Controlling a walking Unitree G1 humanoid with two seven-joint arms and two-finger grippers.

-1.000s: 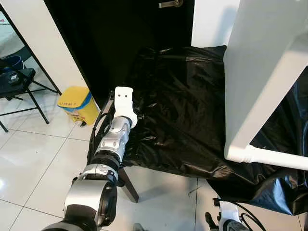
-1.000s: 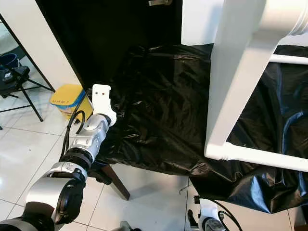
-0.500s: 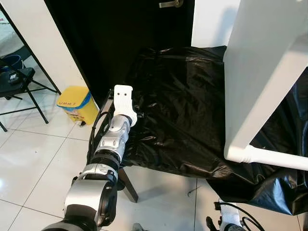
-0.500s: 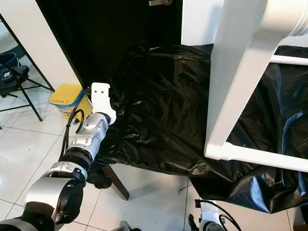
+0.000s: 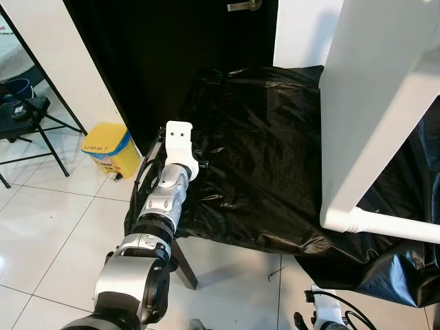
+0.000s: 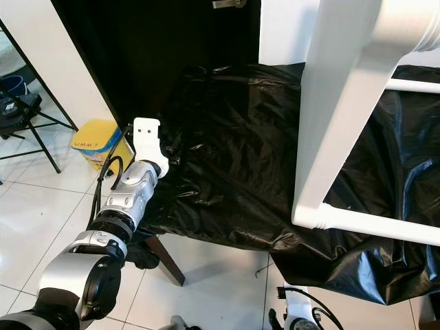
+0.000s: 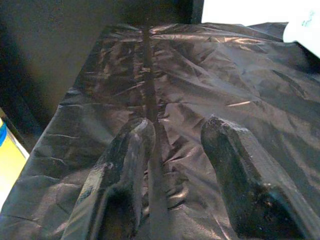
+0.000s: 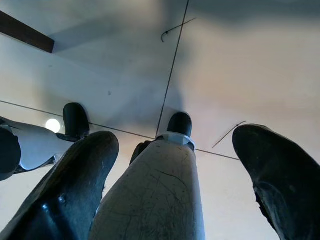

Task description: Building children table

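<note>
Table point(image 5: 180, 258) draped in black plastic sheet point(image 5: 254, 151); white frame point(image 5: 371, 137) resting on sheet.

From the head we look forward and down; both eyes share the black sheet point(image 5: 254, 158). Our left wrist camera skims close over it toward twelve o'clock; the right faces the floor point(image 8: 240, 65).

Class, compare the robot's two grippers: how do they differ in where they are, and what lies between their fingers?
The left gripper reaches over the black plastic sheet, nothing between its fingers. The right gripper hangs low, pointing at the tiled floor, with nothing between its fingers. Both have spread black fingers.
</note>
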